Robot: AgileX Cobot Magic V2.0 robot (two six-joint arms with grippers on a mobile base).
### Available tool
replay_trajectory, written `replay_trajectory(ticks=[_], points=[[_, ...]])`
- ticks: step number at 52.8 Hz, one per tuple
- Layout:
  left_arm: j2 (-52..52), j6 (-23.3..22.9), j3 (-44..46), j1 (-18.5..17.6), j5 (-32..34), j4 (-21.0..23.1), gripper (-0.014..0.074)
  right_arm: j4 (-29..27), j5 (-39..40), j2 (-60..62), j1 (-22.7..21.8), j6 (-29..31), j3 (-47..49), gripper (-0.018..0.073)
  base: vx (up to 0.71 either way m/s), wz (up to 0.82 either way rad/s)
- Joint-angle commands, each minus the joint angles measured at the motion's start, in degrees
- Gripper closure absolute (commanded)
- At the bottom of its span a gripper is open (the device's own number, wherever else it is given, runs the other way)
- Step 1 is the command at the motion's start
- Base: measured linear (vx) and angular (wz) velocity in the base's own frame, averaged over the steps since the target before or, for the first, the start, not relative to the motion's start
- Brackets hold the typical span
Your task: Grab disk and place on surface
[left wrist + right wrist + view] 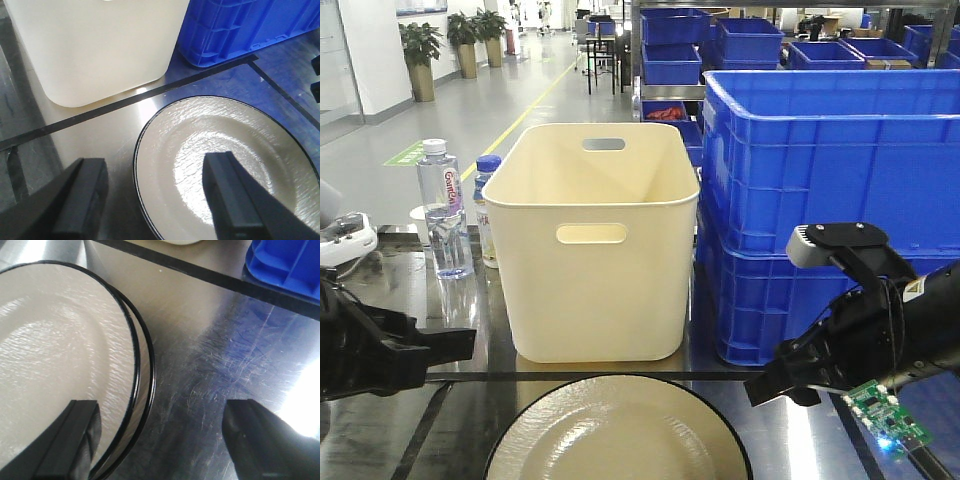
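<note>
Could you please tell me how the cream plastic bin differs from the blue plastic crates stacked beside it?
The cream plastic bin has smooth, plain walls with oval handle cut-outs; the blue plastic crates have ribbed walls. The bin stands alone, while the crates sit one on another and rise higher. The bin's corners are rounded; the crates' are squarer. Both are open-topped and stand on the dark glossy tabletop behind the cream round plate.

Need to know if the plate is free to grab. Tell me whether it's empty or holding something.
Empty. The plate lies flat on the tabletop, and in both wrist views its cream face is bare, showing only glare. Its near edge is out of frame.
</note>
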State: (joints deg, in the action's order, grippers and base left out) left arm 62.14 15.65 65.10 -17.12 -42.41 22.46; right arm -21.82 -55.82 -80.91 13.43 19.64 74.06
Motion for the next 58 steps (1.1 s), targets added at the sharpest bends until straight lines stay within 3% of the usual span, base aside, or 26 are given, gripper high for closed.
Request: replay_trajectory(ticks=[1, 27, 31, 41, 51, 54, 58], points=[[-0.89, -0.53, 1.59, 0.02, 4.12, 1.27, 0.0083, -0.95, 2.28, 2.07, -0.21, -0.04, 1.98, -0.0002, 0.00, 0.00], [-0.89, -0.53, 1.54, 0.02, 4.39, 1.27, 0.0084, -0.95, 2.28, 2.07, -0.21, -0.04, 1.98, -0.0002, 0.00, 0.00], [-1.39, -0.53, 1.11, 0.02, 5.65, -0.41, 0.0106, -0.95, 2.23, 2.07, -0.21, -0.04, 1.97, -0.0002, 0.00, 0.00], [-8.92, -4.02, -11.34, 0.02, 21.18, -8.78, 0.0297, -0.95, 2.23, 2.07, -0.21, -0.04, 1.97, -0.0002, 0.00, 0.00], [-23.77, -15.04, -31.47, 0.02, 37.10, -17.76, 0.0608, -0.95, 2.23, 2.07, -0.21, -0.04, 1.97, -0.0002, 0.00, 0.00], [-27.94, -16.25, -36.70, 0.42, 40.74, -21.90, 0.0606, -0.95, 2.23, 2.07, -0.21, -0.04, 1.97, -0.0002, 0.00, 0.00], [-34.43, -16.41, -42.83, 2.54, 42.79, -22.46, 0.0606, -0.95, 2.23, 2.07, -0.21, -0.04, 1.97, -0.0002, 0.00, 0.00]])
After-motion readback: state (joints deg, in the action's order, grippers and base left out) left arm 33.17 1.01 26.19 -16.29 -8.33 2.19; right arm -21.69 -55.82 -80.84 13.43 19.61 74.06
